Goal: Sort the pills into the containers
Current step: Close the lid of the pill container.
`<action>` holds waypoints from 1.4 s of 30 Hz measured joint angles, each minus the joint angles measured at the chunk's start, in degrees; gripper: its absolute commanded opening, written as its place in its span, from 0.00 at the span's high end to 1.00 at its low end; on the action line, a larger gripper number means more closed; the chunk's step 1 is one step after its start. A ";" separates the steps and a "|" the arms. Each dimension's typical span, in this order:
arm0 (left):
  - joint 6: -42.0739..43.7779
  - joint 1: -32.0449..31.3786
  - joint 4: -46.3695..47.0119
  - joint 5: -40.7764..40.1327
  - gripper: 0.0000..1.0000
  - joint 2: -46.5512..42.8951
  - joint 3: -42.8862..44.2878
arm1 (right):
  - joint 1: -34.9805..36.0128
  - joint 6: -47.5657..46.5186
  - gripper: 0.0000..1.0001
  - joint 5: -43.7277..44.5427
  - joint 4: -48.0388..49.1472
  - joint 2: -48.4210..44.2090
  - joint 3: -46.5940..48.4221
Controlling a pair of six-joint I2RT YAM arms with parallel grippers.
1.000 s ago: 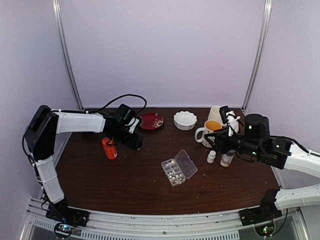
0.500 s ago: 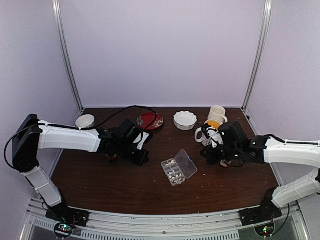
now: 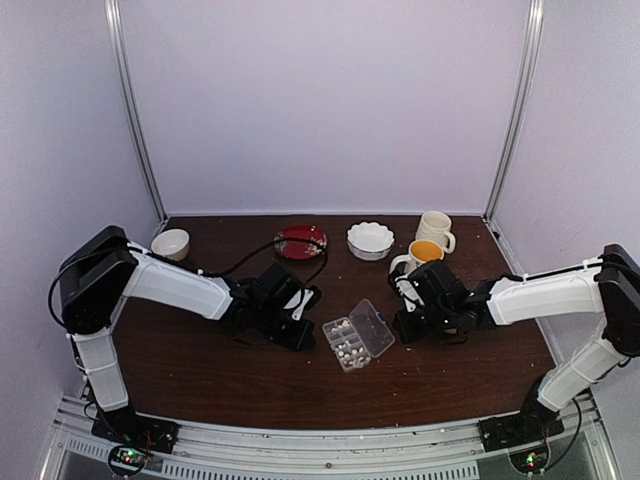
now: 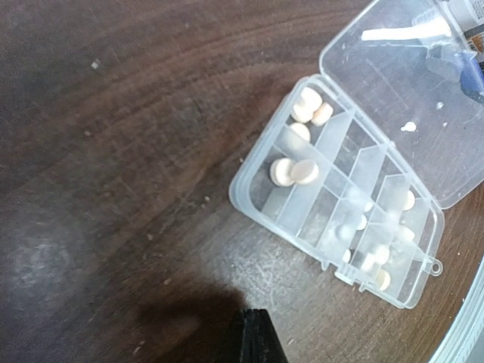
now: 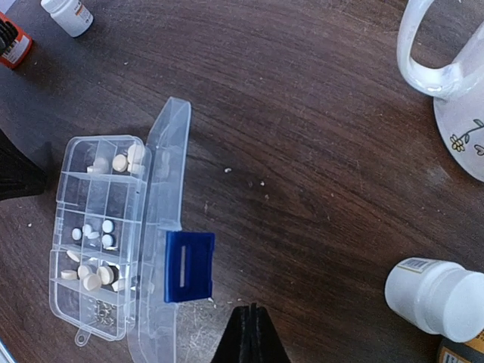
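Observation:
The clear organizer box (image 3: pixel 352 352) lies open in the middle of the table, its lid (image 3: pixel 374 328) folded back to the right. Whitish pills (image 4: pixel 293 172) lie in some of its compartments (image 4: pixel 325 197), others stand bare. The right wrist view shows the same box (image 5: pixel 83 198) with pills (image 5: pixel 92 277) and a blue latch (image 5: pixel 189 265) on the lid. My left gripper (image 3: pixel 303 337) is low over the wood just left of the box, shut and empty (image 4: pixel 253 316). My right gripper (image 3: pixel 402 326) is just right of the lid, shut and empty (image 5: pixel 248 310).
A red plate (image 3: pixel 301 241), a scalloped white bowl (image 3: pixel 370 240), a small bowl (image 3: pixel 171 243) and two mugs (image 3: pixel 424 254) stand along the back. White bottles (image 5: pixel 439 296) (image 5: pixel 68 13) and an orange bottle (image 5: pixel 11 44) stand near the box.
Both arms have swung in and down toward the organizer box from either side. Both grippers have gone from open to shut. The left arm now hides the orange bottle from above.

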 measured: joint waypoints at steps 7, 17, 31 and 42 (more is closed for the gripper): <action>-2.01 -0.24 4.85 3.15 1.00 4.42 2.14 | 0.72 0.87 1.00 -3.15 3.17 1.49 0.02; -3.39 -1.09 8.04 4.96 1.00 6.21 2.99 | 3.21 1.14 1.00 -9.79 8.22 1.53 0.13; -4.09 -1.20 8.44 5.35 1.00 6.34 2.99 | 4.61 1.20 1.00 -17.94 10.80 11.23 4.44; -3.76 -1.44 6.84 -0.46 1.00 -1.36 -0.26 | 4.74 1.22 1.00 -19.10 11.28 14.34 6.23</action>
